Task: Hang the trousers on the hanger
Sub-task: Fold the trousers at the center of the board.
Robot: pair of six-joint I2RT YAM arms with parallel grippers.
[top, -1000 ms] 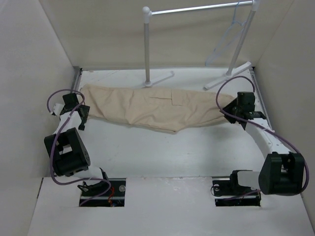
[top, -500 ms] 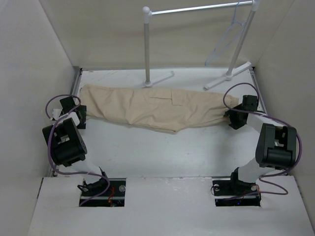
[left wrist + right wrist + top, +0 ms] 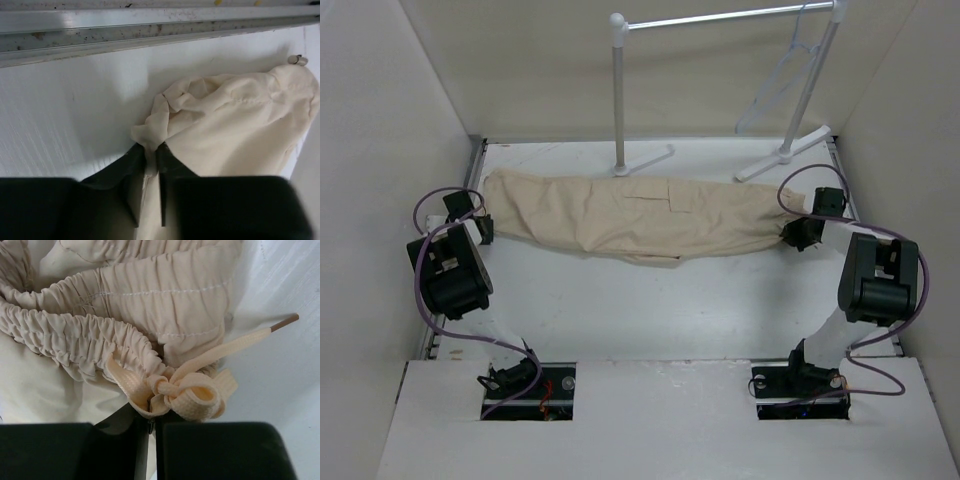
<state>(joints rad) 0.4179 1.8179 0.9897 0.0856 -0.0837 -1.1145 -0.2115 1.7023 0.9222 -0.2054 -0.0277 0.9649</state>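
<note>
1. Top external: the trousers [image 3: 630, 215] lie flat on the surface [image 3: 650, 300], long axis left to right, spanning the space between both arms. The hanger [image 3: 778, 88] hangs from the rack [image 3: 720, 17] bar, beyond the trousers' right end, so the right arm is nearer.
2. Left wrist: the left end effector [image 3: 149, 160] is clamped on a bunched leg end.
3. Right wrist: the right end effector [image 3: 150, 415] is clamped on the elastic waistband, beside the knotted drawstring [image 3: 195, 395].
4. Containers: none seen.

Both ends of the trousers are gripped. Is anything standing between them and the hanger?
Nothing lies on the trousers, held at both ends by the left gripper and right gripper. The hanger hangs on the rack beside its right post, whose foot lies just behind their right end; the lift probably must clear it.
</note>
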